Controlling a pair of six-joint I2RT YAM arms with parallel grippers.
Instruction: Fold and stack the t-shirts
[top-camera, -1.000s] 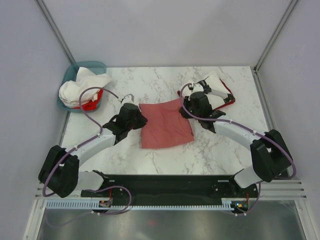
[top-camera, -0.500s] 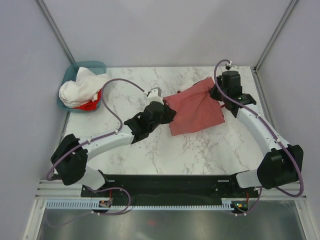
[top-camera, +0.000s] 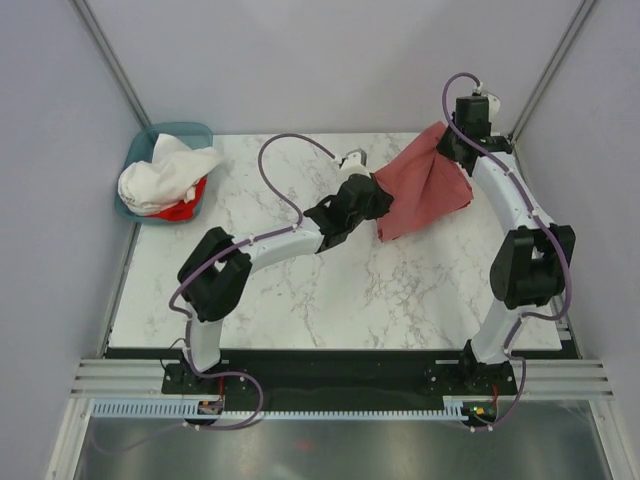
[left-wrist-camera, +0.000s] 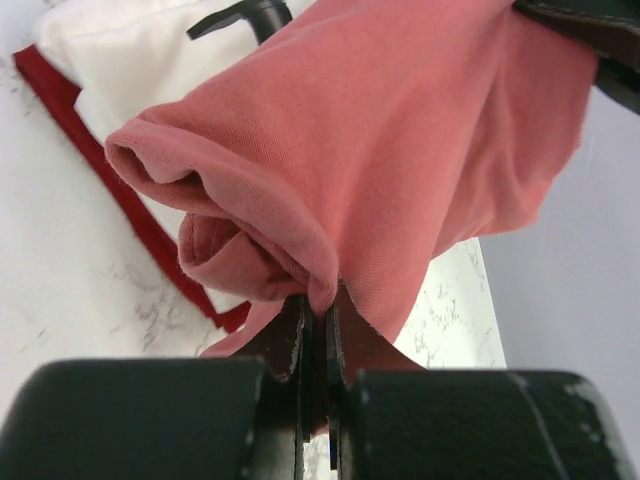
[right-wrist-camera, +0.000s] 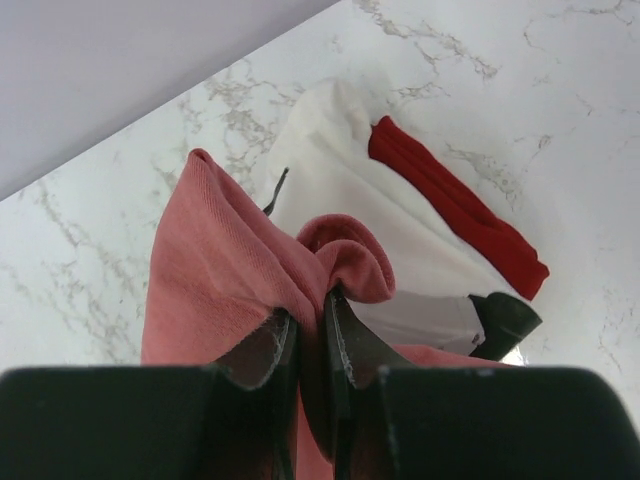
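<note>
Salmon t-shirt (top-camera: 425, 190) held up by edges (L+R jaws).

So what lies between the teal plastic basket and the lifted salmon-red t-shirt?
Bare marble tabletop, a purple cable, then the left gripper clamping that shirt; top view.

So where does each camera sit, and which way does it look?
Top external: fixed above and behind, looking down on the table; both arms show, holding up the salmon t-shirt.
Left wrist: on the left arm, facing along the left hand, shut on that shirt.
Right wrist: facing down past the right hand, gripping it too.
Shared: both wrist views show the white-and-red stack.
</note>
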